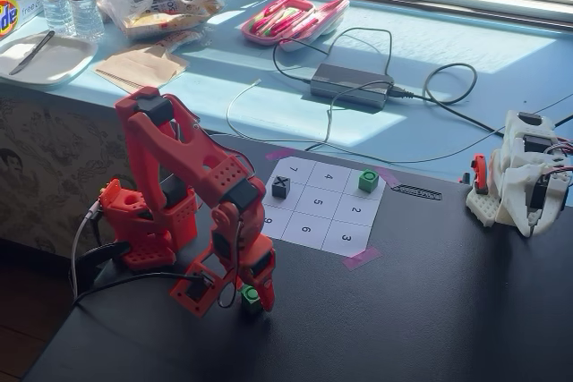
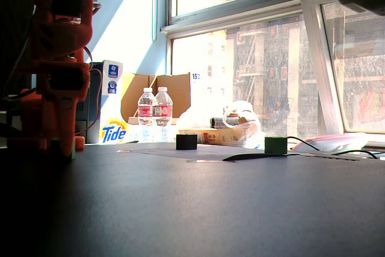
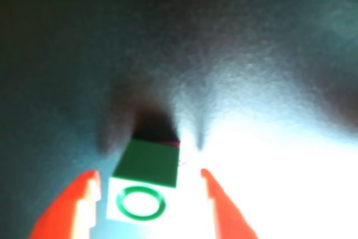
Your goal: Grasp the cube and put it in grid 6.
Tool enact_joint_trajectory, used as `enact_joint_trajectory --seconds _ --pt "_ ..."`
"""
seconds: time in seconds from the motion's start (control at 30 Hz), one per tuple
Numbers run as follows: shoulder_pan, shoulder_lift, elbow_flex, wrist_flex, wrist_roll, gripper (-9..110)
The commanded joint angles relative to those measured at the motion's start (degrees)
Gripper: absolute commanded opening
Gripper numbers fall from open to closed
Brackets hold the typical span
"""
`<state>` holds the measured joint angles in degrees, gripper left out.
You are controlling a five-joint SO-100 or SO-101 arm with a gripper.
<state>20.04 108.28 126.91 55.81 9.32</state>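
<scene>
Lower centre of wrist view | orange two-finger gripper [image 3: 148,202] standing spread, straddling small bright green ring-marked cube [image 3: 144,183] | fingertips not touching it

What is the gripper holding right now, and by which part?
Nothing is held yet. In the wrist view the gripper is open, its fingers on either side of the green cube with gaps showing beside its faces.

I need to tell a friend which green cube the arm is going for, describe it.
Find the red arm on the black table. The cube sits at its foot between the open pincer tips, off the numbered paper, unlike the other green cube.
</scene>
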Motion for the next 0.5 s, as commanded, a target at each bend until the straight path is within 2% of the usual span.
enact_joint_trajectory --seconds 0.0,0.33,0.4,0.47 --pt "0.4 -0.1 0.2 -1.2 0.8 24" --pt "0.4 1.1 1.8 -1.8 -1.0 12" --pt "0.3 1.6 2.0 -1.9 -3.3 0" --pt "0.3 3.0 2.0 -0.4 -5.6 0"
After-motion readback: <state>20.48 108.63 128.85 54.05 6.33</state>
